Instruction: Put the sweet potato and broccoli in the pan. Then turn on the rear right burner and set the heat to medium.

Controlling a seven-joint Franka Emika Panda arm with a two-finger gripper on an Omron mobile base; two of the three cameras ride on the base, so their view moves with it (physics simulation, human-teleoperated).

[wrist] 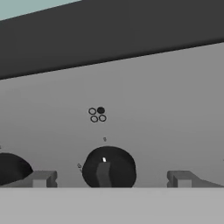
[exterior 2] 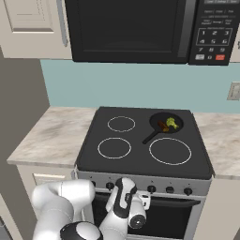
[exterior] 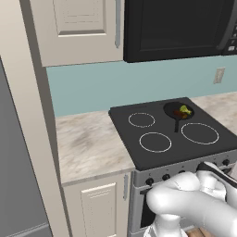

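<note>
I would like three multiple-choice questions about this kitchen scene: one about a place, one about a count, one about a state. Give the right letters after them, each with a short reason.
1. Where do the sweet potato and the broccoli lie?
A. On the counter
B. In the pan
C. On the front left ring

2. How many white-outlined rings are drawn on the cooktop?
A. Two
B. Three
C. Five

3. How does the gripper stand in front of the knob?
A. Open, a finger on either side of it
B. Shut on the knob
C. Shut on the pan handle

Answers:
1. B: both lumps sit inside the pan at the rear right of the cooktop.
2. B: the base views show two rings on the left and one large ring at the front right.
3. A: in the hand view the gripper has its fingertips wide apart, with the knob between them, untouched.
</note>
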